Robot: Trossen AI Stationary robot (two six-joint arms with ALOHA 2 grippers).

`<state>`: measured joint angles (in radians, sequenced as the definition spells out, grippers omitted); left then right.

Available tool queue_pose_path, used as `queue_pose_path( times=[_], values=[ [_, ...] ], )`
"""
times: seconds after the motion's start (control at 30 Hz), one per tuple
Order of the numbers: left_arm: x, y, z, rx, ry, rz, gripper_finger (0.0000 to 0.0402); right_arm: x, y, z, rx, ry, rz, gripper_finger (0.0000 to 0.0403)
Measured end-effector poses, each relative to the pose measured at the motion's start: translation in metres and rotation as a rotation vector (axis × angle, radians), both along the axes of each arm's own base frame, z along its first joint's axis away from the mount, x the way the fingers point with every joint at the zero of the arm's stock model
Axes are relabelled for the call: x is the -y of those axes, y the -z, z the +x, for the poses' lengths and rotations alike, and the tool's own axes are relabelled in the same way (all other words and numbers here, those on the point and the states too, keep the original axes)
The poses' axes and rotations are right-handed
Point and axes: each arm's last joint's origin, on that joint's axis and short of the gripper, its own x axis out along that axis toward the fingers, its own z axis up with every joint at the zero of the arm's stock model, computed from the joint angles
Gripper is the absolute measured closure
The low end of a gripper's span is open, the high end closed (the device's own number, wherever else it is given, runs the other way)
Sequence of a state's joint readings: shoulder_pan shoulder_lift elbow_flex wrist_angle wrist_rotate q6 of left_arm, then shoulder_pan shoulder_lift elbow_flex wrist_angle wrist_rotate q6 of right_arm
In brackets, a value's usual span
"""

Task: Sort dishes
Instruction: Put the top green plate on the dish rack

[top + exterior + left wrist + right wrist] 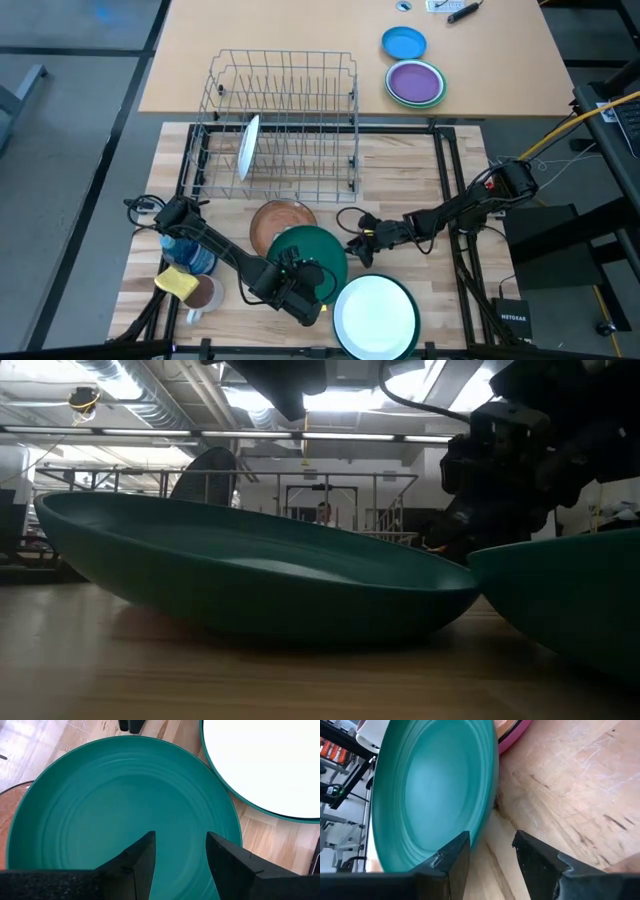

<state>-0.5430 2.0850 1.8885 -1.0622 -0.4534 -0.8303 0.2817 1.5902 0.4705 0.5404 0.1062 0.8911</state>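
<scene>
Green plate (250,575) filled the low view, resting tilted on the wooden counter (420,170), with the rim of the large white plate (375,315) just beside it toward the front edge. From above, the green plate overlapped a brown plate (278,222) behind it. Left claw (318,300) hovered over the green plate's near edge, its fingers (142,862) apart and holding nothing. Right claw (357,250) sat low at the green plate's opposite rim, fingers (455,860) likewise apart, the rim beside them, not between them. One small white plate (247,146) stood upright in the wire rack (285,120) at the back. Farther off, a blue dish (404,43) and a purple dish (415,82) rested on the pale tabletop.
</scene>
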Motion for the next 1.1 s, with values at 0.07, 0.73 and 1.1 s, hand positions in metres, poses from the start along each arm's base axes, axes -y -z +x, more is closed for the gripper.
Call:
queue_pose_path(
  times=[0.07, 0.73, 1.1],
  values=[
    [0.0, 0.0, 0.0, 0.0, 0.0, 0.0, 0.024, 0.0, 0.0, 0.0, 0.0, 0.003, 0.005, 0.024],
    [0.0, 0.0, 0.0, 0.0, 0.0, 0.001, 0.024, 0.0, 0.0, 0.001, 0.007, 0.048, 0.032, 0.024],
    [0.0, 0.0, 0.0, 0.0, 0.001, 0.002, 0.024, -0.002, -0.003, 0.014, -0.005, 0.063, -0.016, 0.024]
  ],
)
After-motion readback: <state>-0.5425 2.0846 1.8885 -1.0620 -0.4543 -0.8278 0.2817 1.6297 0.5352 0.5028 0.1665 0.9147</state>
